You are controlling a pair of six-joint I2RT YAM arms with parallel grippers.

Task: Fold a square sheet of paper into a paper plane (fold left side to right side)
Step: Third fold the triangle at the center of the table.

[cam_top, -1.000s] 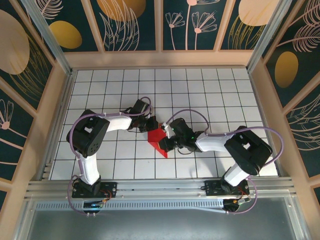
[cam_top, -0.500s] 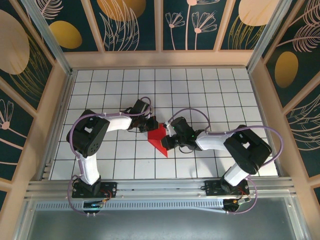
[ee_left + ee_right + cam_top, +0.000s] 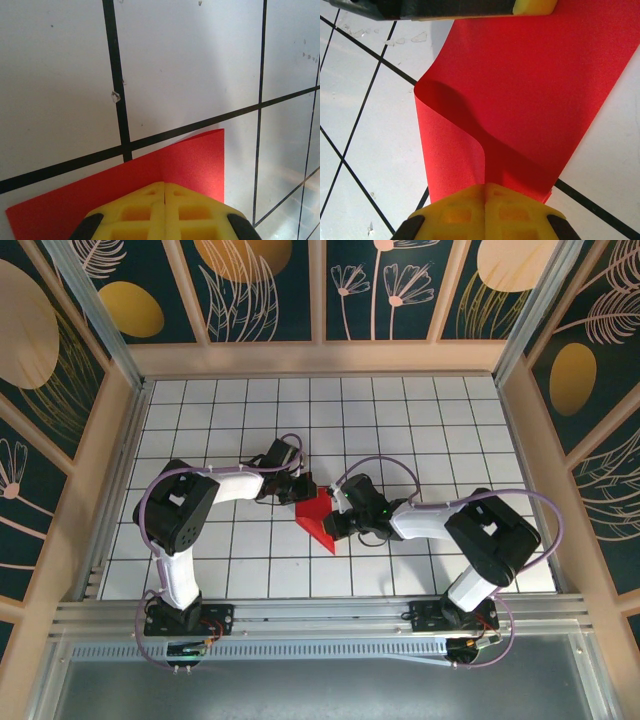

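The square sheet of paper [image 3: 318, 522] is bright red and lies mid-table, partly folded into a pointed shape. In the right wrist view the paper [image 3: 535, 85] curls up from its left edge, and the lifted flap runs into my right gripper [image 3: 485, 186], which is shut on it. My left gripper [image 3: 303, 492] is at the sheet's far corner with its fingers shut. In the left wrist view its tips [image 3: 164, 185] rest on the red paper [image 3: 192, 157], over a faint crease. Its yellow fingertip [image 3: 535, 6] shows at the paper's far edge.
The table [image 3: 450, 430] is white with a black grid and has wooden walls on three sides. Both arms reach inward from the near rail [image 3: 320, 618], their wrists close together over the paper.
The right gripper has edged slightly right with the paper flap in it. The left gripper has stayed in place.
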